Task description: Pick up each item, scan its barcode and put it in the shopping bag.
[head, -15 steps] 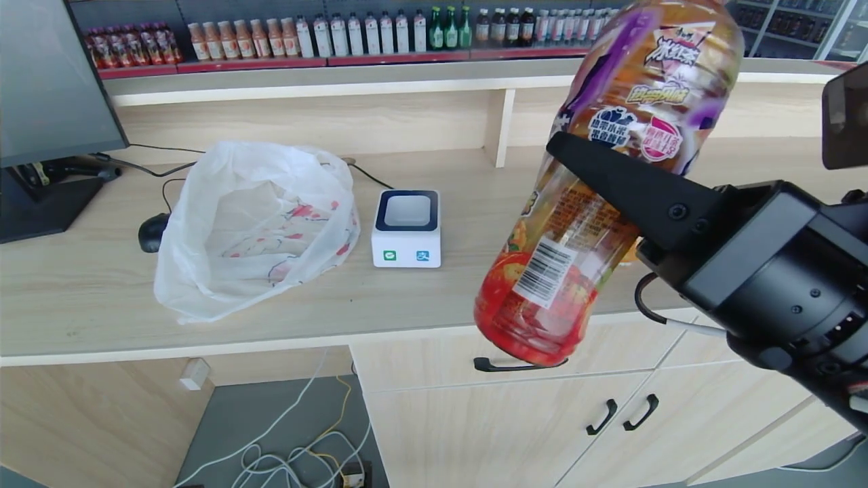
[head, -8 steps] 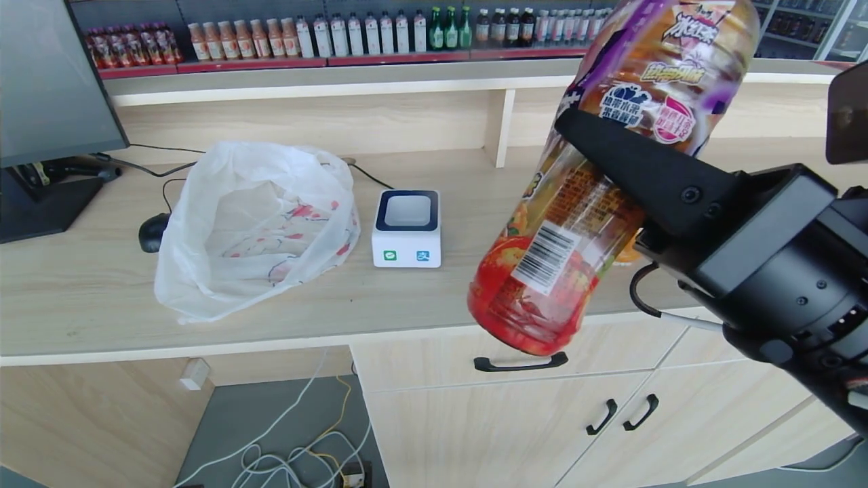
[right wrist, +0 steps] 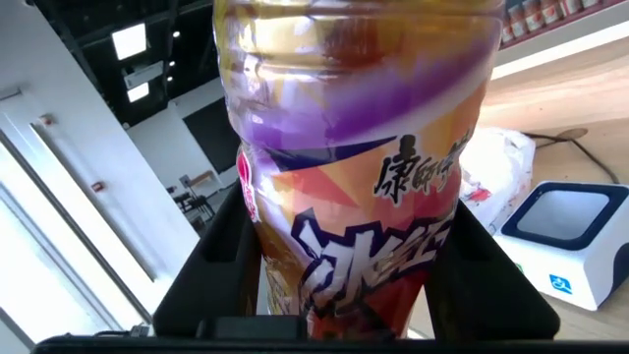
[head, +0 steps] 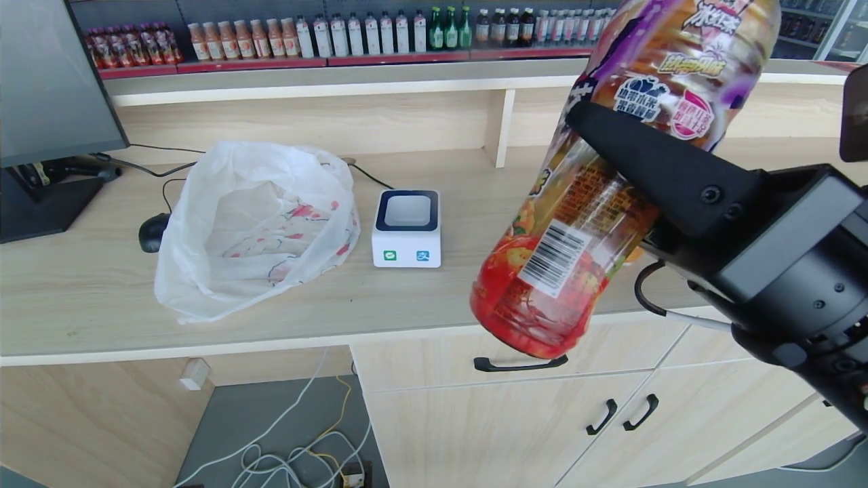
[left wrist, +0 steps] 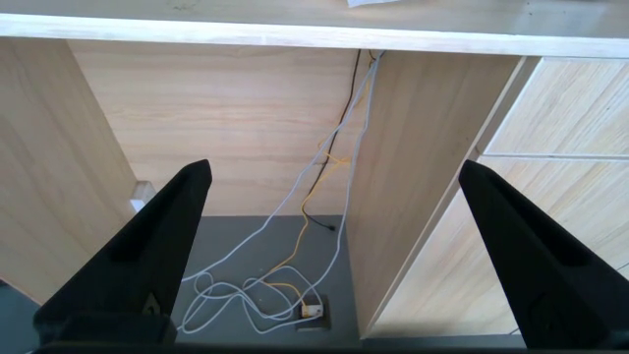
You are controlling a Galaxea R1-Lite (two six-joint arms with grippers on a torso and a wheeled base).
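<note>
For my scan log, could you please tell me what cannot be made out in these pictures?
Cap of the bottle: head view, cut off by the top edge.
Contents of the shopping bag: head view, hidden by its crumpled walls.
Labels of the shelf drinks: head view, too small.

Head camera: looks forward and down over the counter (head: 81, 298), with the bottle (head: 583, 224) very near the lens. Left wrist camera: sits above and in front of the counter edge, facing the recess (left wrist: 226, 128) and floor cables (left wrist: 285, 285). Right wrist camera: faces the bottle at close range. Head and right wrist views share the bottle, scanner (head: 407, 229) and shopping bag (head: 258, 224); head and left wrist views share the cables.
</note>
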